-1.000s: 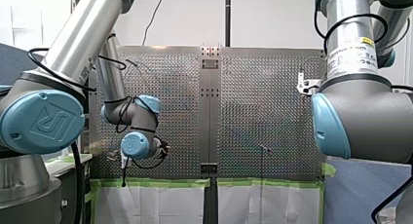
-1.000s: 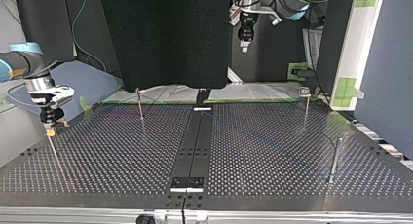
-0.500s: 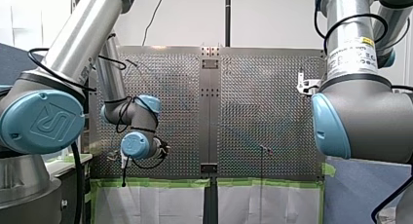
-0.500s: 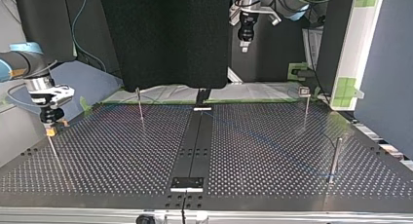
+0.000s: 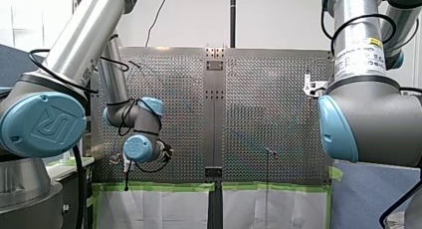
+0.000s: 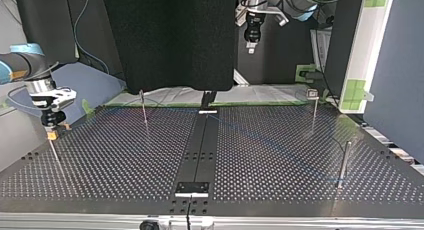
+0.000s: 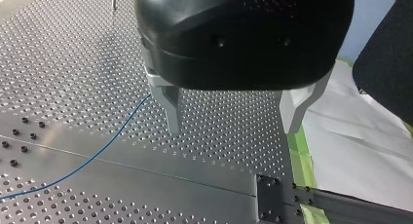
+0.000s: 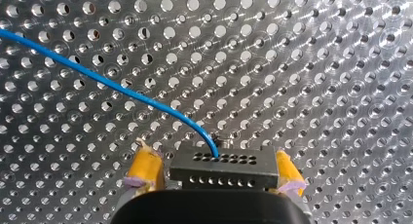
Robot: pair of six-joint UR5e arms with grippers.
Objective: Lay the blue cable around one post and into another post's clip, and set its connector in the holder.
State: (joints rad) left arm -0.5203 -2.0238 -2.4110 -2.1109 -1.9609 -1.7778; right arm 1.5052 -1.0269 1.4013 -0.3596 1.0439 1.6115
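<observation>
In the right wrist view a black connector block (image 8: 219, 160) sits between the yellow pads (image 8: 144, 168) of my right gripper (image 8: 215, 179), which is open, with a narrow gap at one pad. The blue cable (image 8: 97, 80) enters the block's top and runs off over the perforated plate. At the top view's left my right gripper (image 6: 51, 132) hangs over a thin rod (image 6: 56, 157). My left gripper (image 7: 233, 130) is open and empty, raised over the table's edge, and the cable (image 7: 104, 146) lies on the plate beside it.
Posts stand on the plate: a thin one (image 6: 144, 109), one with a clip head (image 6: 313, 110) and a thicker one (image 6: 343, 162). A black centre strip (image 6: 200, 150) divides the table. Green tape (image 7: 298, 151) and white paper line the edge.
</observation>
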